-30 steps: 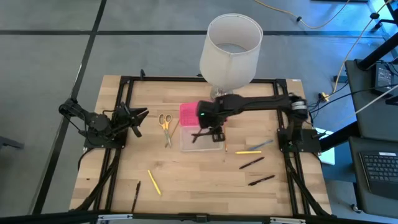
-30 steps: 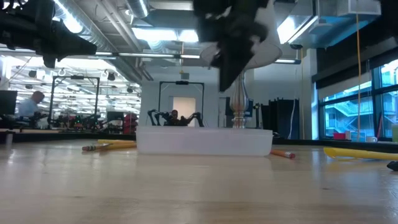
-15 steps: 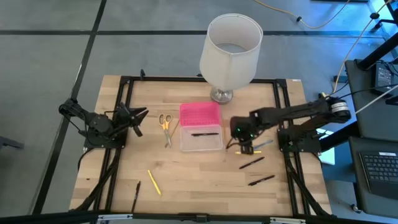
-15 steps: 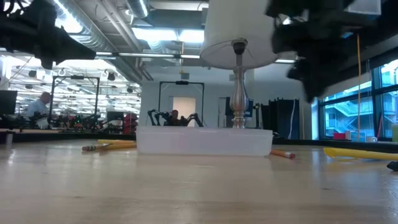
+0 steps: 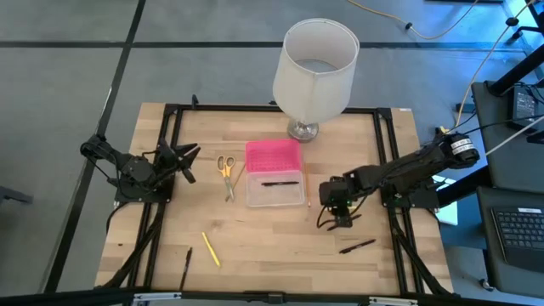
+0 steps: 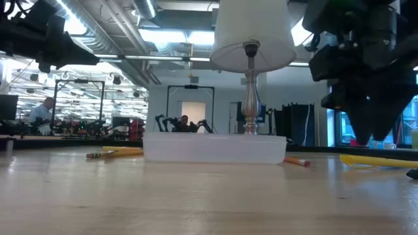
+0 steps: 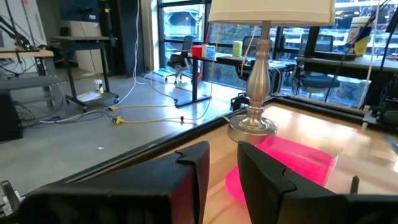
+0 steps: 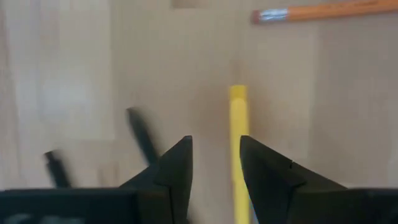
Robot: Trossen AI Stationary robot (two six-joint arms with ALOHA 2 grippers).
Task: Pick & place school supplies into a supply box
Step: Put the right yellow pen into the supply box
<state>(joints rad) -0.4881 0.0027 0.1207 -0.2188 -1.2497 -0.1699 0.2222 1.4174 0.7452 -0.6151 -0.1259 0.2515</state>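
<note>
Jaws first: on my right gripper [image 5: 338,218] they stand a narrow way apart with bare wood showing between them, and they hold nothing. That gripper hangs low over the tabletop [image 5: 263,251], between the supply box [image 5: 274,194] and the right edge, pointing down. Just ahead of its fingertips lies a yellow marker [image 8: 237,118], its near end running under one of my fingers [image 8: 264,171]. I cannot tell whether that finger touches it. Two dark pens [image 8: 142,134] lie beside it on the wood, and an orange pencil [image 8: 323,11] lies crosswise farther off.

My left gripper [image 5: 189,161] waits over the left edge of the tabletop, its jaws a slim gap apart and empty.

The supply box sits open at the middle of the tabletop. Its pink lid [image 5: 273,155] is laid back toward the far edge, and one black pen [image 5: 279,183] lies inside the clear tray. Yellow-handled scissors [image 5: 225,164] lie between the box and my left gripper, with a thin pencil just beside them. A yellow pencil [image 5: 210,248] and a dark pen [image 5: 185,265] lie toward the near left corner. Another dark pen [image 5: 357,246] lies toward the near right corner. A white-shaded lamp [image 5: 315,64] stands at the far edge, behind the box.
</note>
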